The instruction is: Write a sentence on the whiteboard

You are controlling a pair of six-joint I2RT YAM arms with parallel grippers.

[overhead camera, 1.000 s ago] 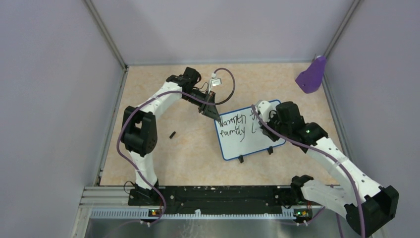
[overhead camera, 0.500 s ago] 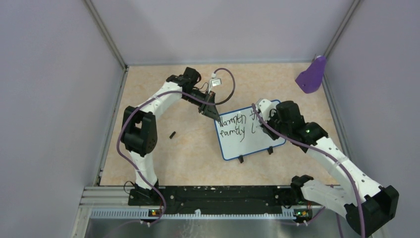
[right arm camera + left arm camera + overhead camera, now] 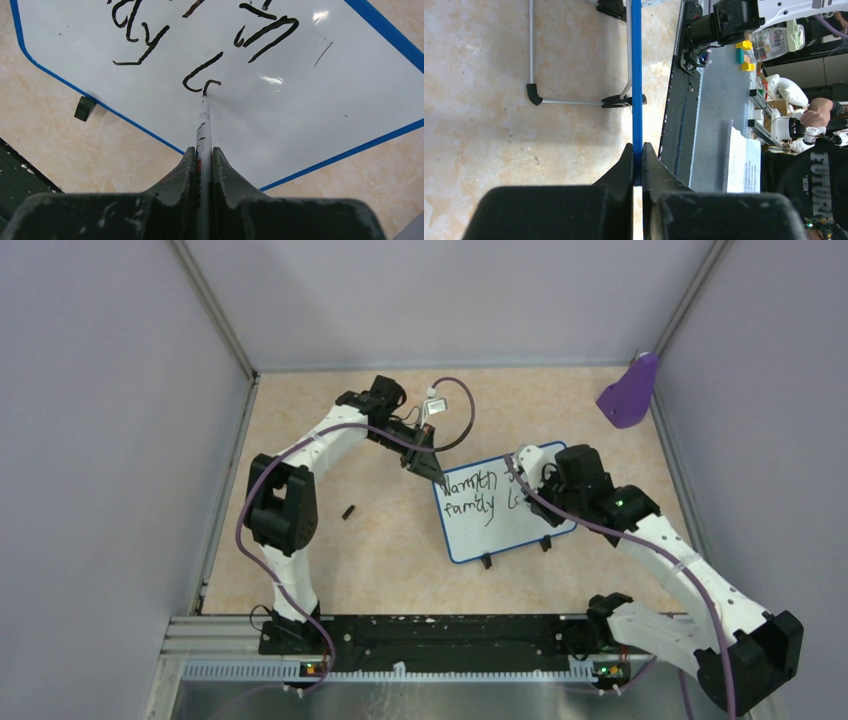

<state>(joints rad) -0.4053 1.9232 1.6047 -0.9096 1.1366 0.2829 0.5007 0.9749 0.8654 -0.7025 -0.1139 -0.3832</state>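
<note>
The whiteboard (image 3: 520, 525), white with a thin blue rim and two black feet, lies tilted on the table's middle. Its sentence (image 3: 470, 495) reads "Warmth" above "family L" with a small stroke after the L. My left gripper (image 3: 432, 471) is shut on the board's upper left corner; the left wrist view shows its jaws pinching the blue rim (image 3: 637, 100) edge-on. My right gripper (image 3: 533, 473) is shut on a white marker (image 3: 203, 130). The marker's tip touches the board just after the "L" (image 3: 200, 75), at a short fresh hook stroke.
A purple scoop-shaped object (image 3: 630, 392) leans in the far right corner. A small black cap-like piece (image 3: 348, 511) lies on the table left of the board. Grey walls close in both sides and the back. The arm bases' rail (image 3: 440, 635) runs along the near edge.
My right gripper has hardly moved, and a new short stroke stands after the "L". The left arm and the board have not moved.
</note>
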